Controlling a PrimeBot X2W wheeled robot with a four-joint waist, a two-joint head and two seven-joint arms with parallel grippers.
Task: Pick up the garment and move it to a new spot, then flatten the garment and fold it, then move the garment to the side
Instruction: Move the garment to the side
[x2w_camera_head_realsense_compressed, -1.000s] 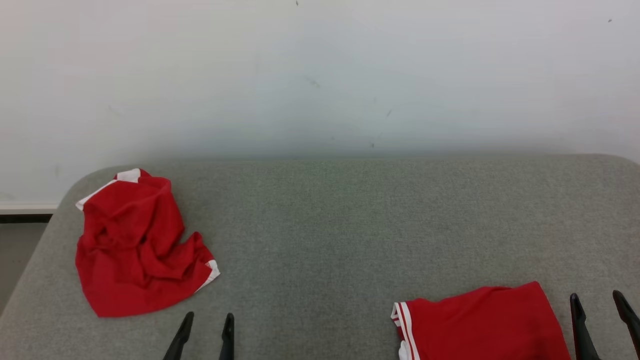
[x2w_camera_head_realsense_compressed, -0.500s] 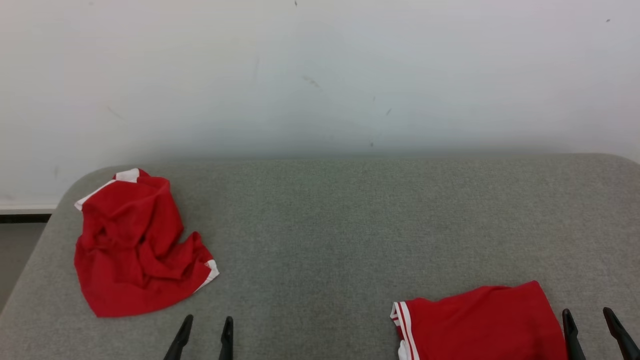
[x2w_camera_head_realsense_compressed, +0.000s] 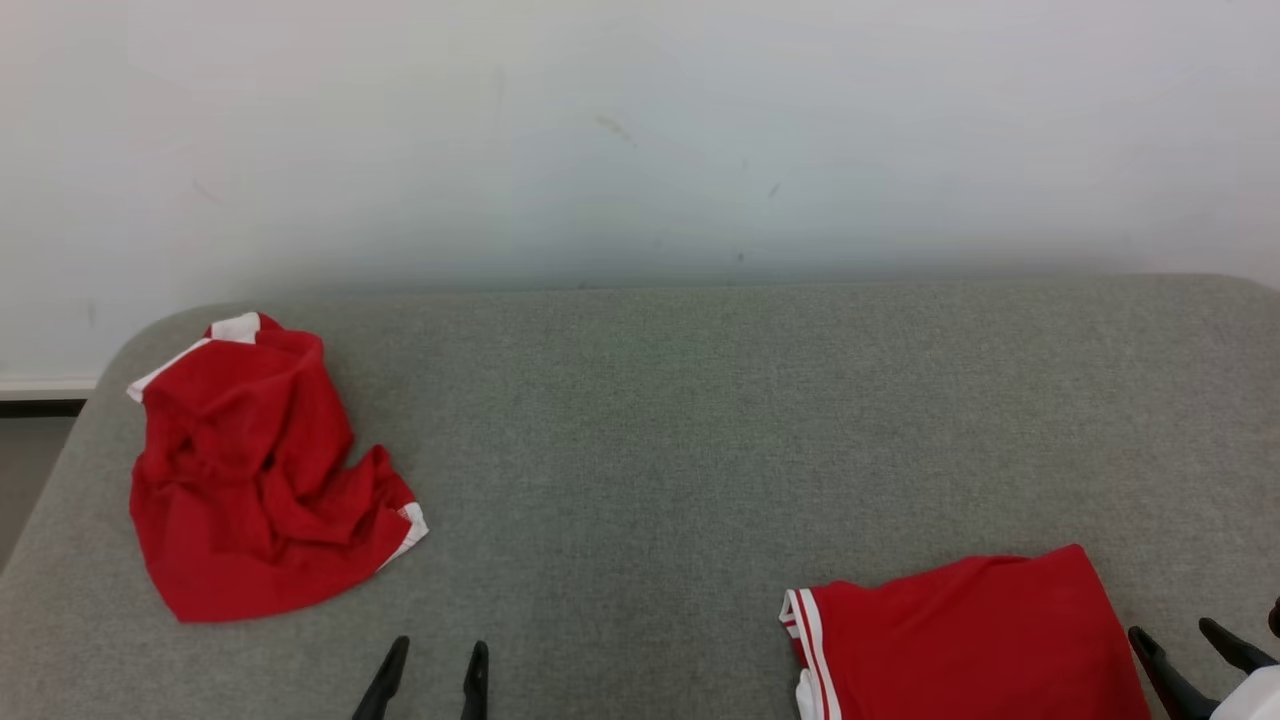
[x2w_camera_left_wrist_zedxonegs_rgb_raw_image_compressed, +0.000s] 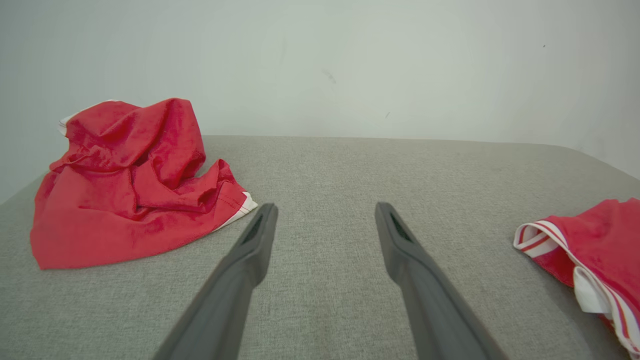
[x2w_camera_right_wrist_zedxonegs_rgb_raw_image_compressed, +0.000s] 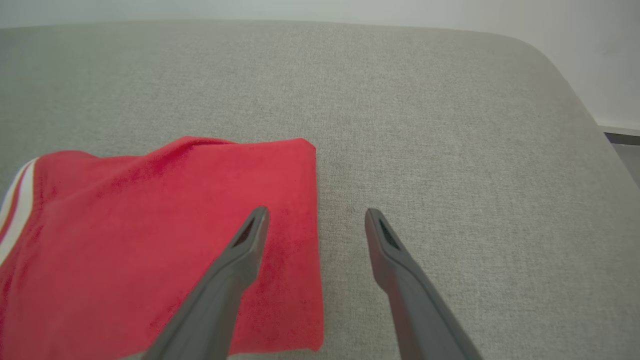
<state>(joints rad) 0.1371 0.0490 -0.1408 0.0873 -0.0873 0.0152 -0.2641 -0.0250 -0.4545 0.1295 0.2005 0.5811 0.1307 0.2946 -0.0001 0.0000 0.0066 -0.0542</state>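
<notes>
Garment (x2w_camera_head_realsense_compressed: 250, 480) lies crumpled; left end effector (x2w_camera_head_realsense_compressed: 441, 643) and right end effector (x2w_camera_head_realsense_compressed: 1170, 628) both released.

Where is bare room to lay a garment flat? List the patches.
Widest: the grey surface between the crumpled garment at left and the folded garment near right. Also the far right corner. Crowded: near right, by the right gripper.

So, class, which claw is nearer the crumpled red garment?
Left. The left claw is right of the crumpled red garment, not touching; the right claw is far off, beside the folded red garment.
</notes>
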